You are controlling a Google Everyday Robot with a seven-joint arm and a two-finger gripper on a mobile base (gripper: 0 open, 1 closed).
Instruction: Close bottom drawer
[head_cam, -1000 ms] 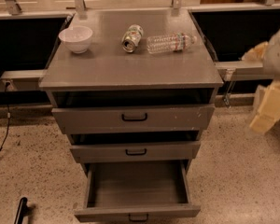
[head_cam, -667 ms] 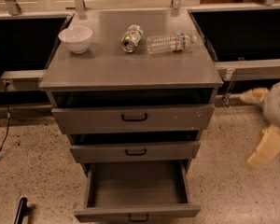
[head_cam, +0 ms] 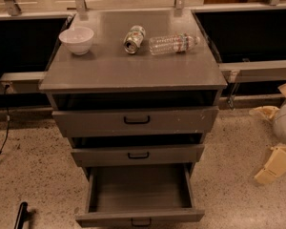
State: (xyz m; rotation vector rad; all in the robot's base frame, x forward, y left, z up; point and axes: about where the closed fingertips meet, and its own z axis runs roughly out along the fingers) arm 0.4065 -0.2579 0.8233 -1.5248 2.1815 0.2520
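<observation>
Drawer [head_cam: 139, 191] at bottom open, plain grey, cream claw [head_cam: 256, 146] splayed right

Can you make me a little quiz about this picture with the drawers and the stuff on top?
1. True or false: the bottom drawer is shut.
2. In the picture, what stands left of the can on the cabinet top? A) bowl B) cup C) spoon
3. Fill in: the gripper hangs near the picture's ____ edge, touching no drawer.

Key: 1 false, it is pulled far out. 2 A, the white bowl. 3 right.
</observation>
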